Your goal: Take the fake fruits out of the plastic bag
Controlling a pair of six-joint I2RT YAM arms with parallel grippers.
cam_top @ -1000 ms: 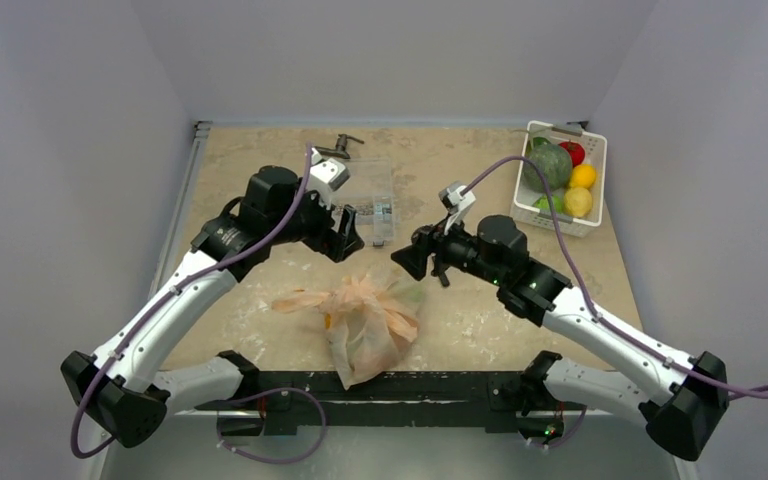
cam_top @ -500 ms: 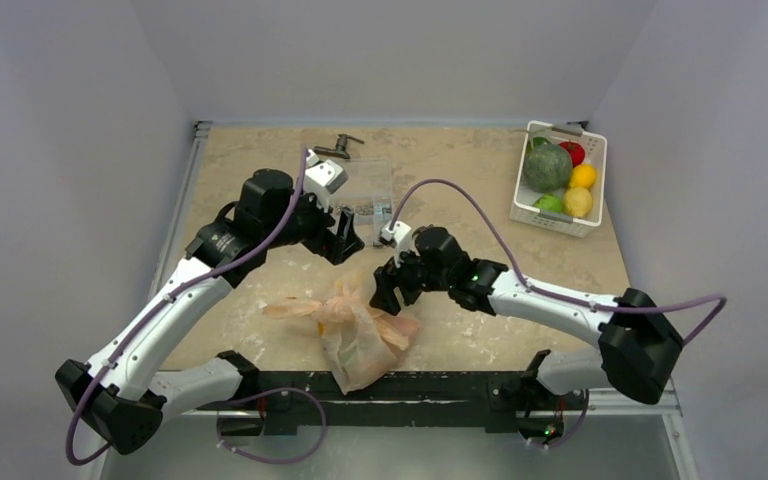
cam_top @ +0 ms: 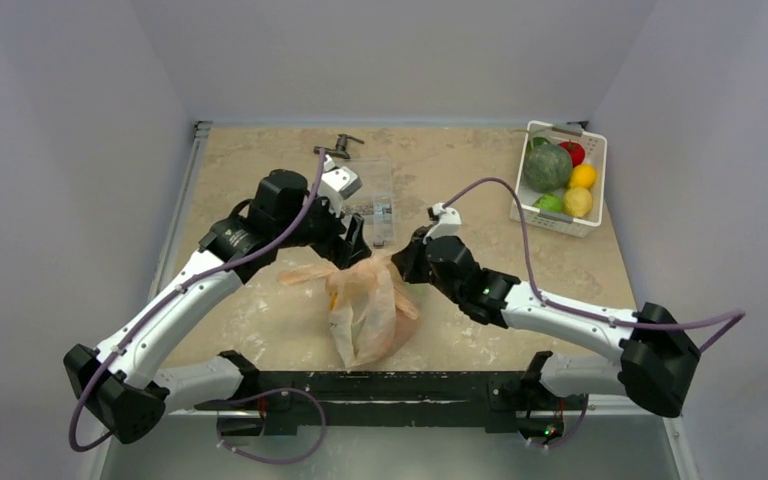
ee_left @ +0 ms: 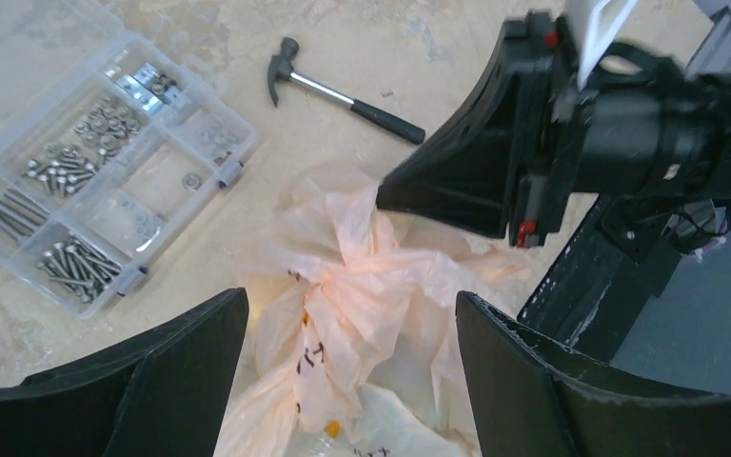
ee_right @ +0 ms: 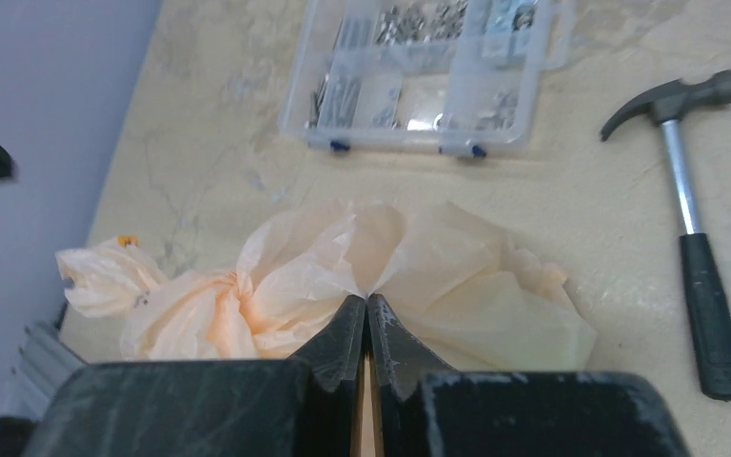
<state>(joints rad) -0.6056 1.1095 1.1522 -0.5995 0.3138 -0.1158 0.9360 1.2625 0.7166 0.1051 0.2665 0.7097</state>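
Observation:
The peach-orange plastic bag (cam_top: pixel 365 308) lies crumpled near the table's front middle, its tied handles bunched at the top (ee_left: pixel 371 276). My right gripper (ee_right: pixel 367 301) is shut on a fold of the bag's film (ee_right: pixel 295 262), pinching it at the bag's top. Just above the knot, my left gripper (ee_left: pixel 350 309) hangs open, with its fingers (ee_left: pixel 181 362) apart on either side of the film (cam_top: pixel 352 245). The fake fruits are hidden inside the bag. Only a small orange patch (cam_top: pixel 332 298) shows through.
A clear parts box (cam_top: pixel 372 195) of screws sits just behind the bag, with a hammer (cam_top: pixel 338 147) to the right of it. A white basket (cam_top: pixel 592 215) holding several fruit and vegetable pieces stands at the back right. The black front rail (cam_top: pixel 410 385) runs under the bag's near end.
My right gripper came down, reached the bag's top and shut on its film. The bag shifted and its top lifted. My left gripper stayed over the knot.

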